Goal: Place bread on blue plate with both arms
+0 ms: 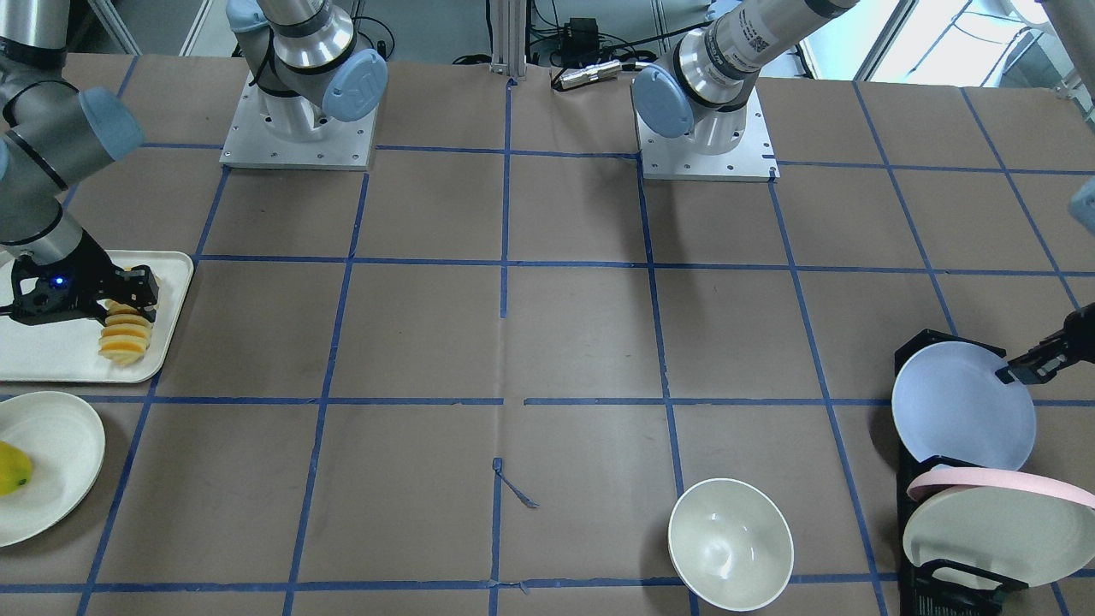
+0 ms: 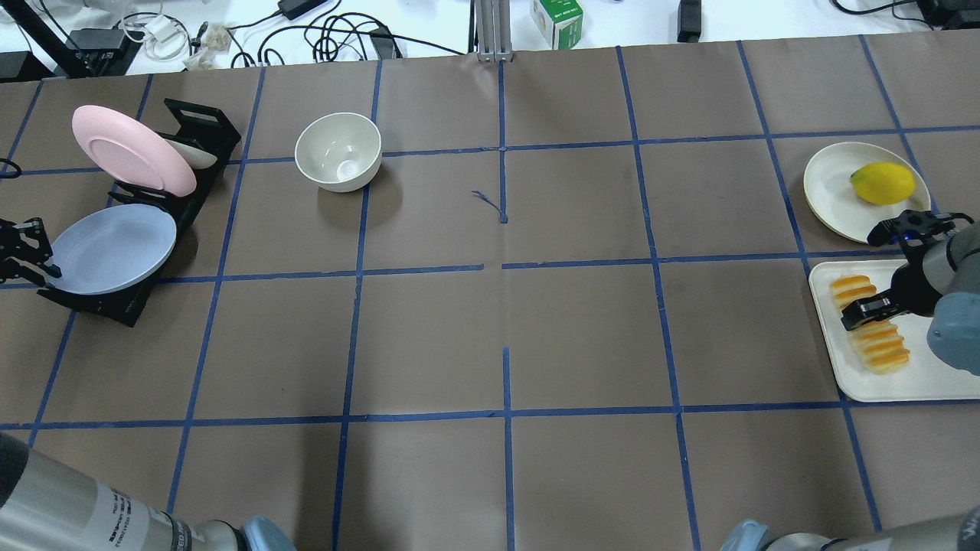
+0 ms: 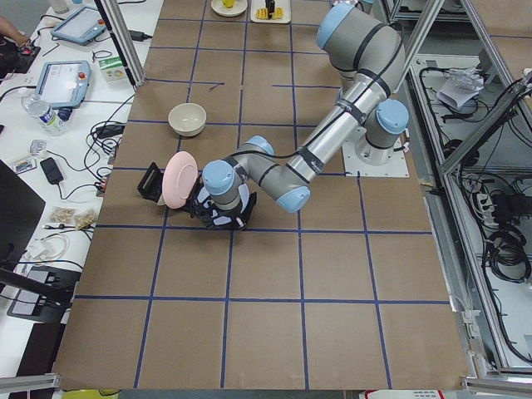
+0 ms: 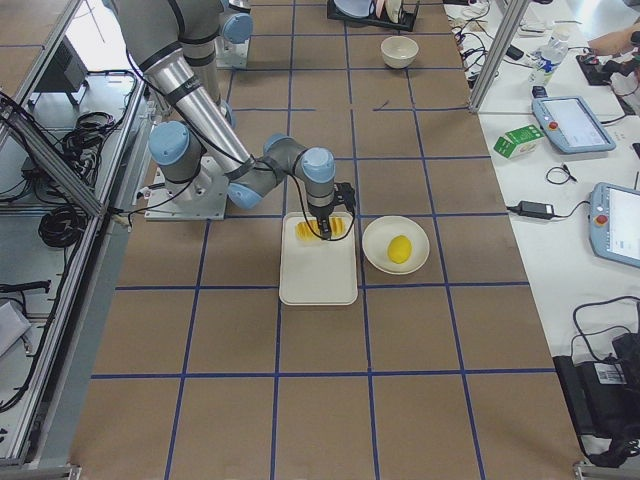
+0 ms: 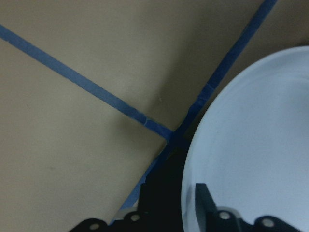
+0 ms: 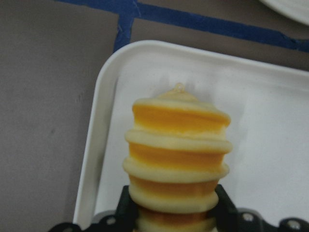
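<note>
The bread (image 2: 882,349), a ridged orange-and-cream loaf, lies on a white tray (image 2: 919,383) at the table's right end. My right gripper (image 2: 864,310) is closing across its middle; in the right wrist view the loaf (image 6: 177,154) sits between the two black fingers (image 6: 222,208). It also shows in the front view (image 1: 127,338). The blue plate (image 2: 111,245) leans in a black rack (image 2: 115,302) at the left end. My left gripper (image 2: 46,268) is closing on its near rim; in the left wrist view one finger (image 5: 206,205) lies on the plate's face (image 5: 256,145).
A pink-rimmed plate (image 2: 130,149) stands in the same rack behind the blue one. A white bowl (image 2: 338,151) stands to the right of the rack. A yellow fruit (image 2: 882,182) lies on a cream plate (image 2: 831,184) beyond the tray.
</note>
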Controlling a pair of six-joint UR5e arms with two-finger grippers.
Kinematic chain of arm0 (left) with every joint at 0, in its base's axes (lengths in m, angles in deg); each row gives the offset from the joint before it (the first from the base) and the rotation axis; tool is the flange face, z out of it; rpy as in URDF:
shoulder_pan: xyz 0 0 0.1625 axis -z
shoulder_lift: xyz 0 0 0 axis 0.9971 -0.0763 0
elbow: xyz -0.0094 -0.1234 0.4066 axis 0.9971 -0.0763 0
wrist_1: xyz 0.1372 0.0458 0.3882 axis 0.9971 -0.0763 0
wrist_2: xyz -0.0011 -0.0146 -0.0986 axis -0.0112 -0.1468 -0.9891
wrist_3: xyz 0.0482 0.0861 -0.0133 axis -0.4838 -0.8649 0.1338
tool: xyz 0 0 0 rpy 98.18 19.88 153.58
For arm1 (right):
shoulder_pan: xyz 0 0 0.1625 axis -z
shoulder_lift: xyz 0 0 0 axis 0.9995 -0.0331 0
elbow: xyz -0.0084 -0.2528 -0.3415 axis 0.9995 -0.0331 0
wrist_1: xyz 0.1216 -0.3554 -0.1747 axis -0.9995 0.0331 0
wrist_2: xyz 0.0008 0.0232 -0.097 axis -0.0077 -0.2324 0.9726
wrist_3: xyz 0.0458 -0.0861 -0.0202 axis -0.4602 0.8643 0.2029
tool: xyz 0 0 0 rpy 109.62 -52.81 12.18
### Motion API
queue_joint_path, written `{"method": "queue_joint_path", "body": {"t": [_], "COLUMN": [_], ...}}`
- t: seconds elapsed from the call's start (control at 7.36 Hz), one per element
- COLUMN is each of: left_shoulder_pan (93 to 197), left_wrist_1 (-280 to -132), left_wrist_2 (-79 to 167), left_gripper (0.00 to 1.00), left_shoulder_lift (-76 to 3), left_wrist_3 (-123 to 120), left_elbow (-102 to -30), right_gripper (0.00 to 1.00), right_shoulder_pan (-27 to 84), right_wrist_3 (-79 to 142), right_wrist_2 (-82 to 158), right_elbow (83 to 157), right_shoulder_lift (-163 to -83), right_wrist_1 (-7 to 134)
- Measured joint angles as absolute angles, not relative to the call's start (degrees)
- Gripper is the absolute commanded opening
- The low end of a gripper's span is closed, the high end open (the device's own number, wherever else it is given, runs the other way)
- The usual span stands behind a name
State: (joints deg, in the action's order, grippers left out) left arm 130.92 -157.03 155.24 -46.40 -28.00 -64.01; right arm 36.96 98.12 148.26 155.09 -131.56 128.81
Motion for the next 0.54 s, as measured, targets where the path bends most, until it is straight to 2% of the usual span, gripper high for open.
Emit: {"method": "queue_joint_path", "body": {"t": [0.54], "left_shoulder_pan": [130.5], "left_wrist_1": [-157.7], "left_wrist_2": [155.4], "left_gripper": [0.0], "left_shoulder_lift": [-44.8], "left_wrist_3": [-28.4], "left_elbow": [-63.9], "right_gripper": [0.0], "right_shoulder_pan": [36.8], "right_wrist_3": [97.7], "right_wrist_2": [148.5], "right_elbow": [151.4], "right_shoulder_lift": [-132.0], "right_wrist_1": [124.9]}}
